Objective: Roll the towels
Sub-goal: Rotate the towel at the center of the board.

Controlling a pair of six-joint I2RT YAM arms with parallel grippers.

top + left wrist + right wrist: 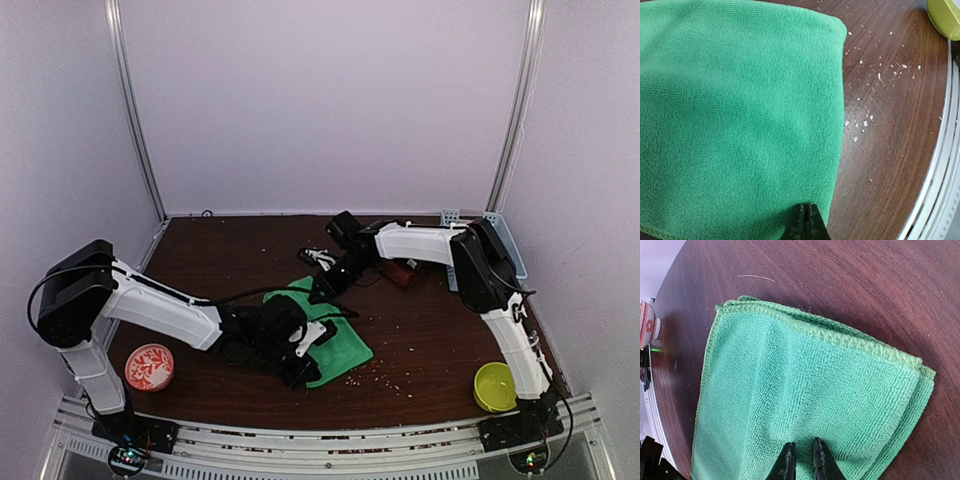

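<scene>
You have the green towel lying w/ long axis near-far. L gripper closed at its near edge, pinch unclear; R gripper jaws slightly apart over its far end.

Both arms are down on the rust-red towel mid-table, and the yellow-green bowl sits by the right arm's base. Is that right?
Not quite: the towel under both arms is the green towel, as the top external view shows. The yellow-green bowl does sit by the right arm's base.
</scene>
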